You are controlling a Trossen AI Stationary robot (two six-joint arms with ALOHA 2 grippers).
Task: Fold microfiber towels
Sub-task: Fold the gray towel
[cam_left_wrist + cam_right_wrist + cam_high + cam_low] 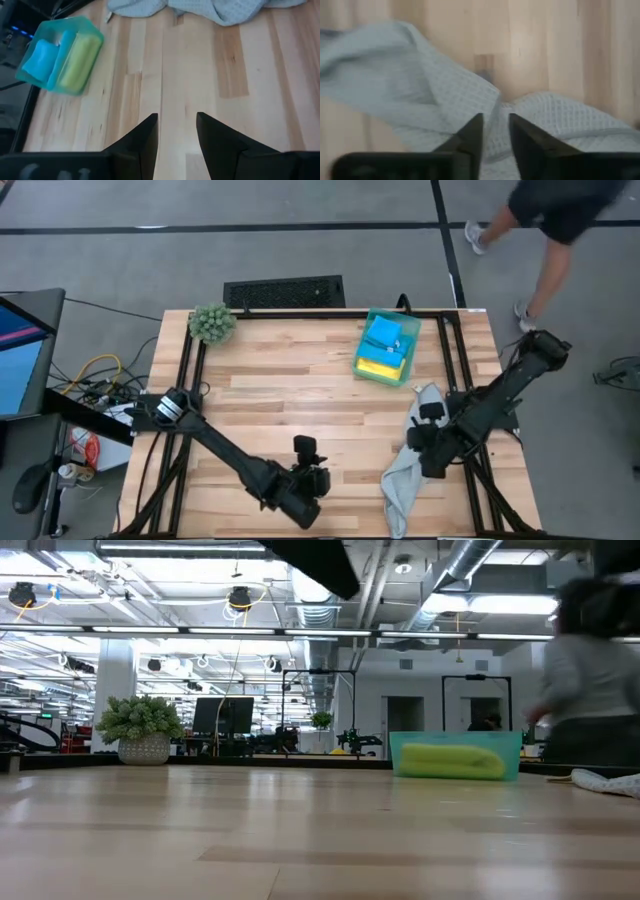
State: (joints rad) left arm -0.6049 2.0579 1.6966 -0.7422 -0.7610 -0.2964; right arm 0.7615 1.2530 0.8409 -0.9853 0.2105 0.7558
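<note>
A pale grey towel (403, 472) lies crumpled on the wooden table near its right front corner; it also shows in the left wrist view (220, 10) and the low view (610, 781). My right gripper (418, 442) hangs over it, its fingers slightly apart (495, 122) with the grey towel (420, 100) right beneath them. My left gripper (318, 478) is near the front edge at the middle, open (177, 120) over bare wood. A blue towel (386, 334) and a yellow towel (378, 365) lie folded in a green bin (416, 330). My right gripper comes at the grey towel from above, over a raised fold (485, 100) in its middle. A narrow gap shows between the fingers, with cloth behind it. I cannot tell whether the fingertips touch the cloth.
The green bin (75, 21) stands at the far right of the table, and a fuzzy green plant (212, 323) at the far left. A person walks past beyond the table's far right corner (560, 220). Bare wood stretches across the table's middle and left.
</note>
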